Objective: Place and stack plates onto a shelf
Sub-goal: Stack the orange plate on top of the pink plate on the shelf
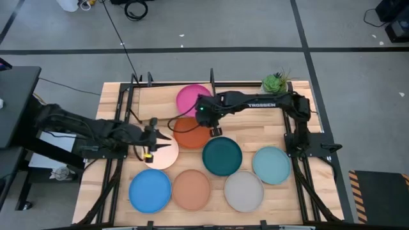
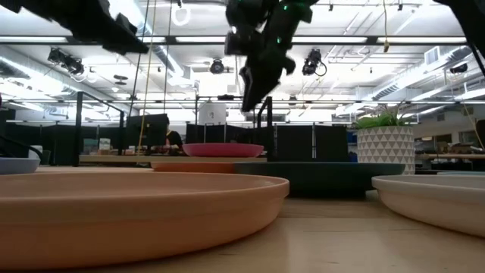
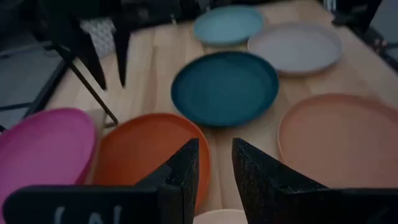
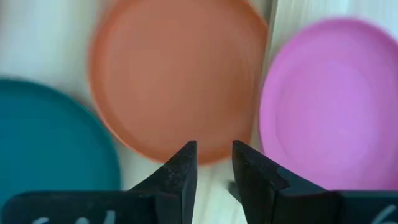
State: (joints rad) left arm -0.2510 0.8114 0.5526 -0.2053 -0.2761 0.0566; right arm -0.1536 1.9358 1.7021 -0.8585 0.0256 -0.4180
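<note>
The shelf (image 1: 160,96) stands at the table's far side, and the magenta plate (image 1: 193,99) lies flat on it. The orange plate (image 1: 190,134) lies flat just in front of the shelf. My right gripper (image 1: 214,131) hangs open above the orange plate's right rim (image 4: 186,140), pointing steeply down, with nothing between its fingers. My left gripper (image 1: 163,137) is open and empty over the cream plate (image 1: 160,153), facing the orange plate (image 3: 149,155). The dark teal plate (image 1: 222,155) lies to the right of the cream one.
Blue (image 1: 150,190), terracotta (image 1: 191,189), grey (image 1: 243,190) and pale teal (image 1: 271,164) plates lie flat along the table's near side. A potted plant (image 1: 276,82) stands at the far right. Thin black shelf posts (image 1: 211,76) rise beside the magenta plate.
</note>
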